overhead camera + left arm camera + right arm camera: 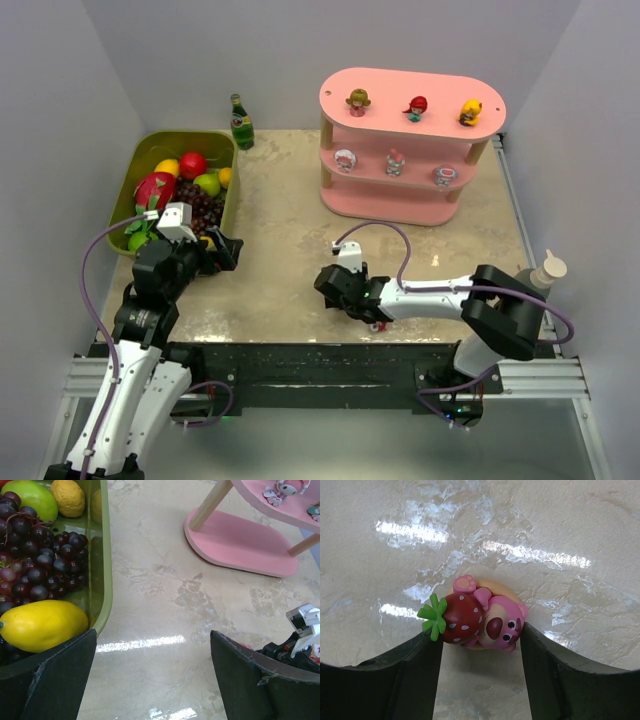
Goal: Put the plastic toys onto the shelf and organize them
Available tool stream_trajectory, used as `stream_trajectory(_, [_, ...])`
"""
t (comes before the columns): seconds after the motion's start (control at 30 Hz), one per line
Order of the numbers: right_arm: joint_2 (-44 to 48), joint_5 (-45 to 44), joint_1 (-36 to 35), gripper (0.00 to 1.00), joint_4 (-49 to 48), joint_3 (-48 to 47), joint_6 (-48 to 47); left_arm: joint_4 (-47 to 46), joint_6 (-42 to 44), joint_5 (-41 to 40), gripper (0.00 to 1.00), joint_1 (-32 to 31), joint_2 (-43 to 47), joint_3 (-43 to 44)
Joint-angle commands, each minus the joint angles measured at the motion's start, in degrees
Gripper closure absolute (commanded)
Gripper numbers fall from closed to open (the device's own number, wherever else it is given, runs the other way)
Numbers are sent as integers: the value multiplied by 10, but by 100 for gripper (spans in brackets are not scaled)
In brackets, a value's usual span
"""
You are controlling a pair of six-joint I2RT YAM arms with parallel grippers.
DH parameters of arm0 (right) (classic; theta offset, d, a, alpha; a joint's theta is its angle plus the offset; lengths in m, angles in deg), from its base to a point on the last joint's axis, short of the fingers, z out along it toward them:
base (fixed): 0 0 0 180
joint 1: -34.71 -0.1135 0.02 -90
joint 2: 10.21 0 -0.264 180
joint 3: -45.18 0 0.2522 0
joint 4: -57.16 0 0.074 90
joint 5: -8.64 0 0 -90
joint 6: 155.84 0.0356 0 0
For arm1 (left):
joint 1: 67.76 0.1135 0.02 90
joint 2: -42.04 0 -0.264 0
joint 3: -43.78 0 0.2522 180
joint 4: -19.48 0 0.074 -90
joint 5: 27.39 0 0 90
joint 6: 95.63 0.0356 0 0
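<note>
My right fingers bracket a pink bear-and-strawberry plastic figurine lying on the cream marbled worktop near its near edge; they most likely grip it. My left fingers gape, holding nothing, beside the olive-green plastic bin. The pink three-tier shelf, far right, carries six small figurines.

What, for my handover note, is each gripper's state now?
Left gripper: open, empty.
Right gripper: straddling the strawberry bear toy; most likely gripping it.
</note>
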Motion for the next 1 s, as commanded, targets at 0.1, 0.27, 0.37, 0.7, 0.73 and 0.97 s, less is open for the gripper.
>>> stream_trajectory(0.1, [-26, -52, 63, 67, -38, -68, -49, -6, -2, 13, 0, 4, -3, -5])
stream_trajectory(0.27, [-49, -51, 121, 67, -87, -105, -107, -6, -1, 15, 0, 4, -4, -5])
stream_trajectory(0.37, [-73, -66, 135, 67, -104, -139, -133, -6, -1, 15, 0, 4, -7, -5])
stream_trajectory(0.7, [-161, -92, 180, 66, -192, -220, -177, -6, -1, 16, 0, 4, -14, -4])
stream_trajectory(0.73, [-168, -95, 181, 66, -196, -224, -179, -6, -1, 16, 0, 4, -14, -4])
stream_trajectory(0.97, [-196, -125, 187, 65, -209, -255, -192, -5, -2, 14, 0, 4, -18, -4])
